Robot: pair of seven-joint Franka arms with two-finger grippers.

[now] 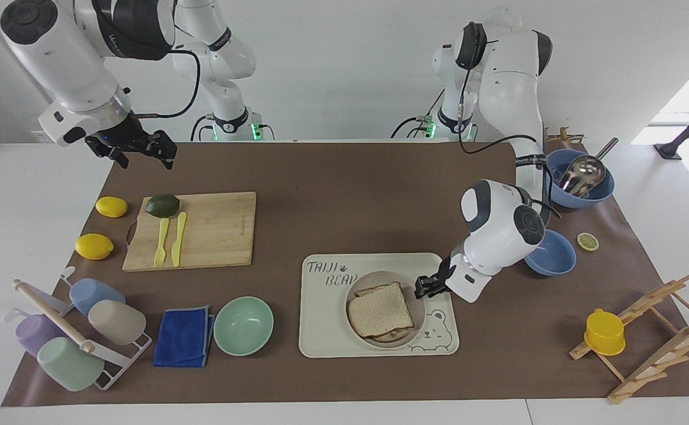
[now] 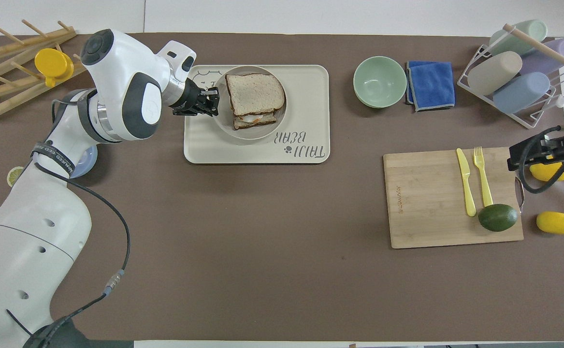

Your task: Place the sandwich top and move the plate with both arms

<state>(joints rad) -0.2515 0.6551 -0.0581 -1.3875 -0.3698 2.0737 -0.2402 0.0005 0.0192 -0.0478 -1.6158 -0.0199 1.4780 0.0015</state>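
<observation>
Left end effector (image 1: 422,288) at the round, shallow plate (image 1: 357,292) rim on my cream tray (image 1: 320,330); its grip I cannot tell. Just beside it, the sandwich top (image 1: 379,309), soft beige, brown-crusted, caps the stack. Right end effector (image 1: 143,150) waits above the counter (image 1: 344,200).

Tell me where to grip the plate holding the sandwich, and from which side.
Grip the plate by its thin raised rim, low and sideways from the left arm's end of the table, where the left gripper already sits. The sandwich top covers the middle, leaving only the rim bare. The right gripper waits.
</observation>
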